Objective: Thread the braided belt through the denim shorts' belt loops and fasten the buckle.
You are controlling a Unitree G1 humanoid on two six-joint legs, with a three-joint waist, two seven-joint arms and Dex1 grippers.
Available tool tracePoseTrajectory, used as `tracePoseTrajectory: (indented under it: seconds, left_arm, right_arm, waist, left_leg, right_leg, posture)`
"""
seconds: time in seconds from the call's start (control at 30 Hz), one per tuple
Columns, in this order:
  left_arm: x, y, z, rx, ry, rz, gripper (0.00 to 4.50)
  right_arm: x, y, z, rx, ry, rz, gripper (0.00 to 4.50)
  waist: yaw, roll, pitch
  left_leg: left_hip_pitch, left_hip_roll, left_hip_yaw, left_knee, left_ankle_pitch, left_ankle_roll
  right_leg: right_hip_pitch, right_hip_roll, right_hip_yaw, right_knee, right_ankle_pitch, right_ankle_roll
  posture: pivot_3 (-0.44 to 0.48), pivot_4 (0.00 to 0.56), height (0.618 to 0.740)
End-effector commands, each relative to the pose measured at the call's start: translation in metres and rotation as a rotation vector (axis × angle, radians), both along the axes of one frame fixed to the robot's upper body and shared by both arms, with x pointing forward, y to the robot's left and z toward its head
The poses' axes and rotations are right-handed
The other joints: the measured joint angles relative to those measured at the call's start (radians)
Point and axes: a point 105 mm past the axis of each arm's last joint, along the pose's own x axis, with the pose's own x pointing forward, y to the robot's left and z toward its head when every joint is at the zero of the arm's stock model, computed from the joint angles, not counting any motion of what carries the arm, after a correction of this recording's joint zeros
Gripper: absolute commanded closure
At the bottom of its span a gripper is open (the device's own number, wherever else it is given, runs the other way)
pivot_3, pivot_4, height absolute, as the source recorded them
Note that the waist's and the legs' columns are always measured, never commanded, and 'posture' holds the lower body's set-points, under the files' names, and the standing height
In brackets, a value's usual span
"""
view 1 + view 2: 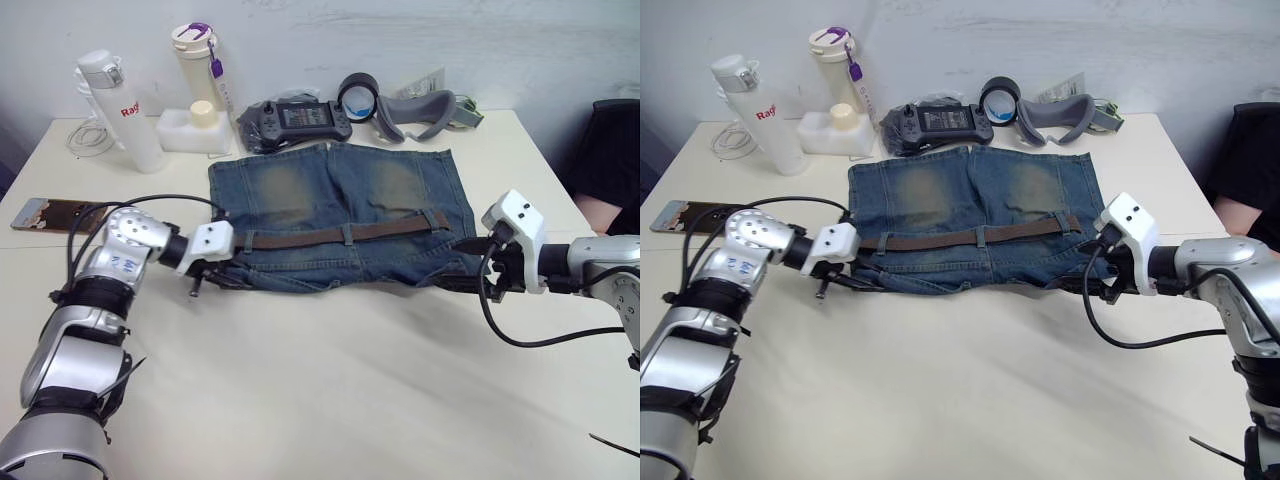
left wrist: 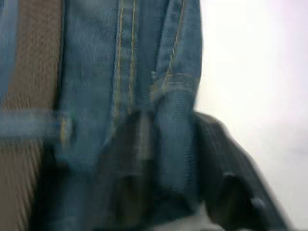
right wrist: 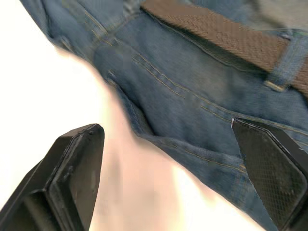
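On the white table (image 1: 330,380), head views: the denim shorts (image 1: 340,215) lie flat at centre, waistband toward the near edge, the braided belt (image 1: 345,236) running left to right across them under the belt loops (image 1: 346,235). The left gripper (image 1: 225,272) sits at the shorts' near left corner, against the cloth; its fingers are slightly apart. The right gripper (image 1: 1095,280) sits at the near right corner. Along the far edge: a white bottle (image 1: 122,112) with red letters "Rag" readable, the rest turned away; a cream tumbler (image 1: 198,66) with a purple loop; a squat white jug (image 1: 188,128); a black handheld controller (image 1: 300,118); a tape roll (image 1: 358,95); a grey padded band (image 1: 415,113). A phone (image 1: 55,214) lies at the left edge. Left wrist view: blurred denim with yellow stitching, brown strap alongside. Right wrist view: the two black fingers (image 3: 72,163) stand wide apart, straddling the shorts' hem, nothing between them; the belt passes under a loop beyond.
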Motion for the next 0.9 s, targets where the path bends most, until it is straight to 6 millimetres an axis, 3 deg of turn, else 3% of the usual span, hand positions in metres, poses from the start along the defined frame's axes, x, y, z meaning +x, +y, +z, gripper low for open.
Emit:
tracePoseTrajectory:
  seconds: [0.03, 0.13, 0.17, 0.23, 0.33, 0.5, 0.73, 0.77, 0.9]
  left_arm:
    - [-0.004, 0.007, 0.036, -0.175, 0.034, 0.074, 1.44]
    - [-0.002, 0.012, 0.069, -0.346, 0.053, 0.175, 0.16]
    - [0.0, 0.013, 0.077, -0.38, 0.048, 0.204, 0.07]
    - [0.016, 0.017, 0.09, -0.458, 0.048, 0.342, 0.07]
    - [0.03, 0.018, 0.093, -0.504, 0.086, 0.467, 0.07]
    - [0.065, 0.002, 0.073, -0.513, 0.138, 0.665, 0.07]
    - [0.068, -0.002, 0.035, -0.373, 0.213, 0.726, 0.07]
    - [0.067, -0.002, 0.033, -0.358, 0.219, 0.714, 0.32]
    - [0.057, -0.008, 0.032, -0.339, 0.251, 0.629, 1.44]
  right_arm:
    - [0.004, -0.003, 0.02, 0.075, -0.038, -0.001, 0.0]
    - [0.016, -0.008, 0.027, 0.145, -0.052, -0.035, 0.0]
    - [0.022, -0.009, 0.028, 0.157, -0.06, -0.05, 0.0]
    - [0.041, -0.014, 0.026, 0.153, -0.092, -0.112, 0.0]
    - [0.063, -0.018, 0.023, 0.175, -0.095, -0.174, 0.0]
    - [0.106, -0.019, 0.019, 0.22, -0.095, -0.26, 0.0]
    - [0.123, -0.028, -0.008, 0.22, -0.008, -0.311, 0.0]
    - [0.122, -0.028, -0.011, 0.215, 0.003, -0.304, 0.0]
    - [0.119, -0.025, -0.011, 0.237, 0.024, -0.248, 1.21]
  waist:
    - [0.007, 0.0, 0.0]
    - [0.016, 0.0, 0.0]
    - [0.018, 0.0, 0.0]
    - [0.02, 0.0, 0.0]
    - [0.02, 0.0, 0.0]
    - [0.014, 0.0, 0.0]
    - [0.009, -0.001, 0.001]
    - [0.009, -0.001, 0.001]
    - [0.009, -0.001, 0.001]
  left_leg:
    - [-0.001, 0.0, 0.0, 0.0, 0.0, 0.0]
    - [-0.005, -0.001, -0.002, 0.004, 0.0, 0.0]
    - [-0.005, -0.001, -0.002, 0.005, 0.0, 0.001]
    - [-0.005, -0.002, -0.003, 0.006, -0.001, 0.001]
    - [-0.006, -0.003, -0.003, 0.007, -0.001, 0.002]
    - [-0.015, -0.004, -0.001, 0.008, 0.001, 0.001]
    - [-0.015, -0.003, 0.002, 0.006, 0.001, 0.001]
    - [-0.015, -0.003, 0.002, 0.006, 0.001, 0.001]
    - [-0.015, -0.002, 0.004, 0.007, 0.001, 0.001]
  right_leg:
    - [0.0, 0.0, 0.0, 0.0, 0.0, 0.0]
    - [-0.002, -0.001, -0.001, 0.0, 0.0, 0.0]
    - [-0.001, -0.002, -0.002, 0.0, 0.0, 0.0]
    - [0.0, -0.002, -0.003, 0.0, 0.0, 0.001]
    - [-0.001, -0.003, -0.003, 0.001, 0.001, 0.001]
    - [-0.013, -0.003, -0.003, 0.007, 0.001, 0.002]
    - [-0.016, -0.003, -0.008, 0.008, 0.001, 0.002]
    - [-0.016, -0.003, -0.008, 0.008, 0.001, 0.002]
    - [-0.016, -0.003, -0.008, 0.009, 0.001, 0.002]
  posture:
    - [0.0, 0.15, 0.731]
    - [0.0, 0.15, 0.731]
    - [0.0, 0.15, 0.731]
    - [0.0, 0.15, 0.731]
    - [0.0, 0.15, 0.731]
    - [0.0, 0.15, 0.731]
    - [0.0, 0.15, 0.731]
    - [0.0, 0.15, 0.731]
    - [0.0, 0.15, 0.731]
